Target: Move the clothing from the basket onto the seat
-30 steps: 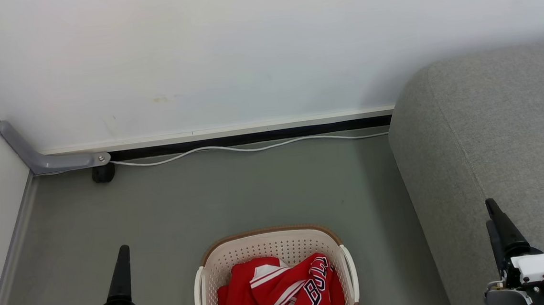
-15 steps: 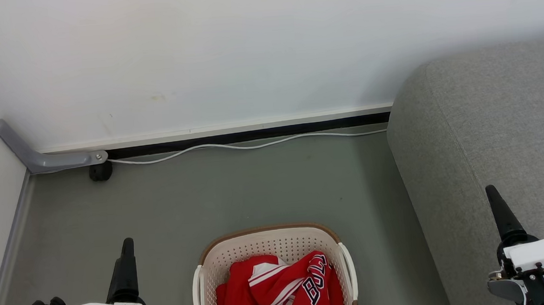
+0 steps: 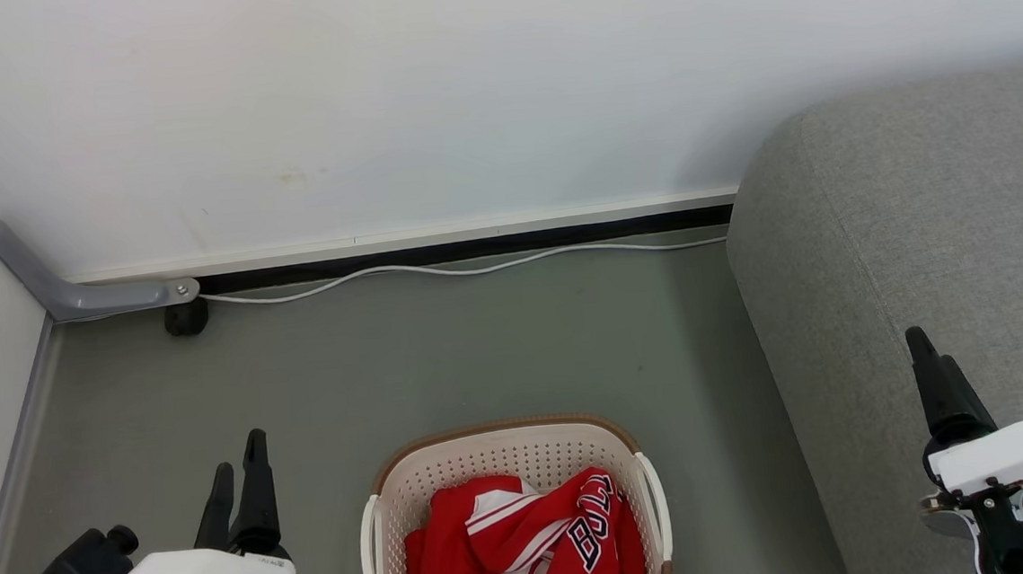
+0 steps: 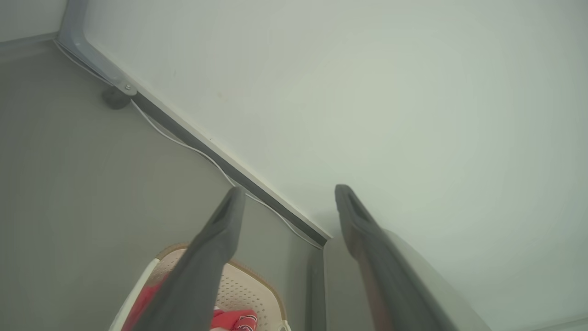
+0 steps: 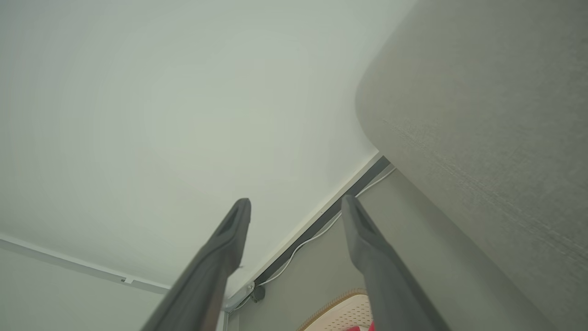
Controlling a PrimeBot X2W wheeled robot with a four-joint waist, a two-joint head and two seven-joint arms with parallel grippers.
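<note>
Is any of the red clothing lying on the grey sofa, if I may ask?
No, the red clothing lies bunched inside the basket on the floor beside the sofa.

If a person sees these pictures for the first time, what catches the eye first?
The bright red clothing heaped in the cream basket, on the floor at the bottom middle of the head view, stands out most. Next is the grey sofa on the right side, and a white cable runs along the wall's foot.

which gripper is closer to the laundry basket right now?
Left. The left gripper hangs open just left of the laundry basket; the right gripper, also open, sits farther off to its right, by the grey sofa.
</note>
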